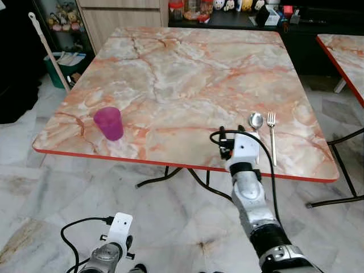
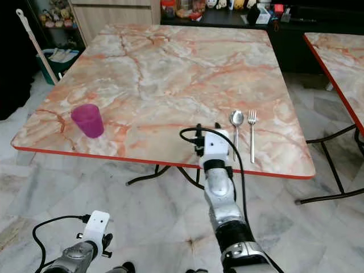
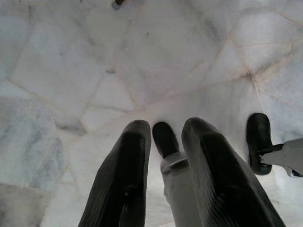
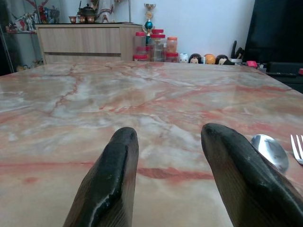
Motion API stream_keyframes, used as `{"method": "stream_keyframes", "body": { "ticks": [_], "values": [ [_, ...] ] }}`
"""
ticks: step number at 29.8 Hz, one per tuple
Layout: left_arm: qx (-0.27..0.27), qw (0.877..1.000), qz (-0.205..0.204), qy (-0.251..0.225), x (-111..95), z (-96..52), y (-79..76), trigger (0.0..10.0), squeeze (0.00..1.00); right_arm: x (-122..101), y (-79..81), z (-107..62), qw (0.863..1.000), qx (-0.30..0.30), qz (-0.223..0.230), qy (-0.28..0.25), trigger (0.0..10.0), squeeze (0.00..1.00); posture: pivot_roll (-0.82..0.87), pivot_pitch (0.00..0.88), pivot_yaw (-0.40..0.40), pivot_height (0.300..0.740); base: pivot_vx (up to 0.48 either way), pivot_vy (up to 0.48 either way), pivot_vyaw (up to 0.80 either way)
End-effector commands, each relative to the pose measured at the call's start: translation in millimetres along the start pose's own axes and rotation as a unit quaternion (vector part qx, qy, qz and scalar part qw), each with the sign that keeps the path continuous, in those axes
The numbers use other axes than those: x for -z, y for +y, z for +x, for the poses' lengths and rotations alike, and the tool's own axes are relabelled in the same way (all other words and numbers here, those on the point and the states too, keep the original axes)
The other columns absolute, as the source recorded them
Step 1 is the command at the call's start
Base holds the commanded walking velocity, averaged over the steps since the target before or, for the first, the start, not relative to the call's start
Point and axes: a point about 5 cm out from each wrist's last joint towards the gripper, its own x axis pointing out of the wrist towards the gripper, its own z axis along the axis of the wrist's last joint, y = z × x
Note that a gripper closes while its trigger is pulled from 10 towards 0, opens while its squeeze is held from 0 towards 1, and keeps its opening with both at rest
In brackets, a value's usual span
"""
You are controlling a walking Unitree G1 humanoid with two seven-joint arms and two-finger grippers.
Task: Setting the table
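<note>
Right gripper (image 4: 165,179): we see its fingers parted and empty, low over the table's (image 1: 187,74) near edge
Spoon (image 1: 255,120), fork (image 1: 272,133): near right corner, beside our gripper
Cup (image 1: 108,123): near left corner
Left gripper (image 3: 165,179): hangs idle, slightly parted
Risk: we judge a sideways sweep could knock the spoon crooked

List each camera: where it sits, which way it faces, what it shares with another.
Left eye, head: looks down at the marble table; both arms show.
Right eye, head: same scene, with the purple cup.
Left wrist: faces the floor past the open left gripper.
Right wrist: looks along the tabletop past the open right gripper; shares the spoon and fork with the eyes.
</note>
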Motion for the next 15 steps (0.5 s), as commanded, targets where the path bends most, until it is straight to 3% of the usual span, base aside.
{"method": "stream_keyframes", "body": {
  "ticks": [1,7,10,15],
  "values": [
    [-0.004,1.000,-0.008,0.005,5,-1.0,0.8,10.0,0.00,-3,1.7,2.2,1.000,-0.004,0.002,-0.006,10.0,0.00,0.00,0.143,-0.022,0.740,0.352,0.000,0.00],
    [-0.005,1.000,-0.009,0.003,4,-0.8,1.1,10.0,0.00,-11,3.8,5.7,1.000,-0.008,0.006,-0.022,10.0,0.00,0.00,0.144,-0.024,0.740,0.358,0.000,0.00],
    [-0.006,1.000,-0.010,0.003,4,-0.8,1.1,10.0,0.00,-15,6.5,6.4,0.999,-0.019,0.005,-0.034,10.0,0.00,0.00,0.145,-0.025,0.740,0.358,0.000,-0.80],
    [-0.006,1.000,-0.011,0.004,4,-0.8,0.8,10.0,0.00,-16,7.8,4.9,0.999,-0.021,0.009,-0.042,10.0,0.00,0.00,0.145,-0.025,0.740,0.351,0.000,0.00]
  ]
}}
